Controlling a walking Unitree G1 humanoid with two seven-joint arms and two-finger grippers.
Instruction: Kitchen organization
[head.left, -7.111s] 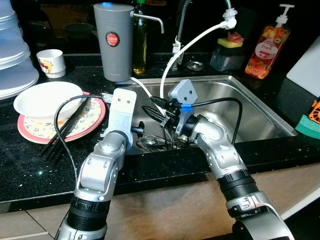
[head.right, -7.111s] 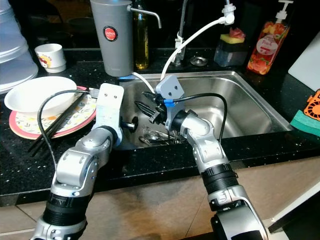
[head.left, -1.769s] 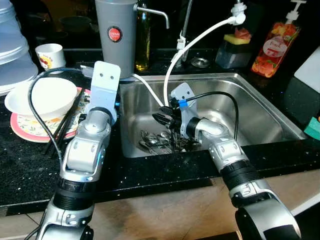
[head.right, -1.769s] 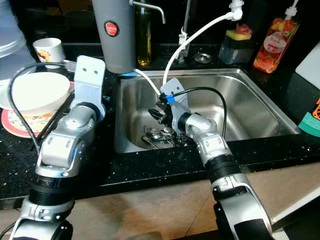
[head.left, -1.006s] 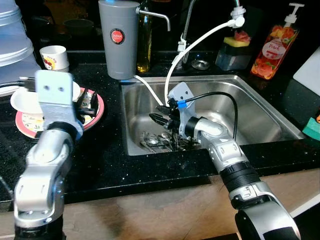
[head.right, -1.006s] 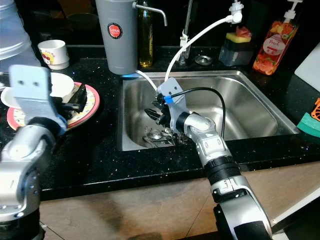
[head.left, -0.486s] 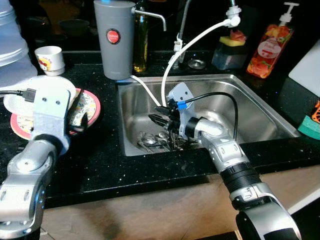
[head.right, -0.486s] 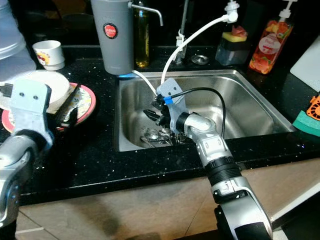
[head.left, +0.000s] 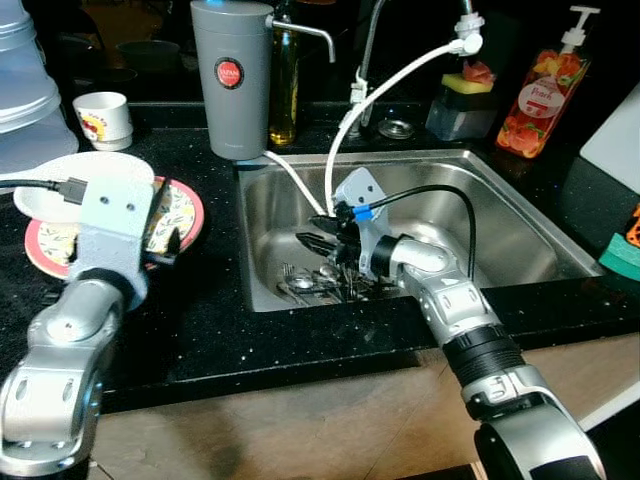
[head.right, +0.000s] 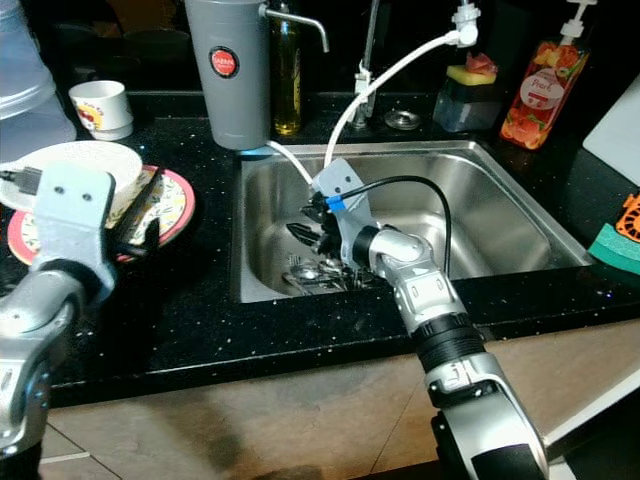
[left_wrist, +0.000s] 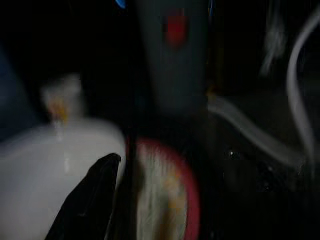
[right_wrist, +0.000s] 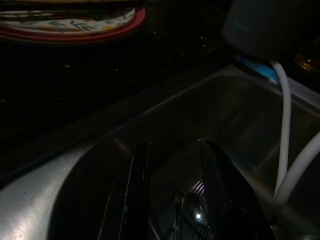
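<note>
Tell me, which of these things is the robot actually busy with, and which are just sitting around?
In use:
- right hand, open over cutlery in sink
- left hand by chopsticks, plate, bowl

Lying about:
- grey dispenser
- cup
- soap bottle
- sponge

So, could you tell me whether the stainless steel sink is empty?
No, a pile of metal cutlery lies in the stainless steel sink near its front wall.

You see one black finger (left_wrist: 87, 197) of your left gripper beside the white bowl (left_wrist: 45, 165), over the red-rimmed plate (left_wrist: 167, 200). Ahead stands a blurred grey canister (left_wrist: 175, 55).
</note>
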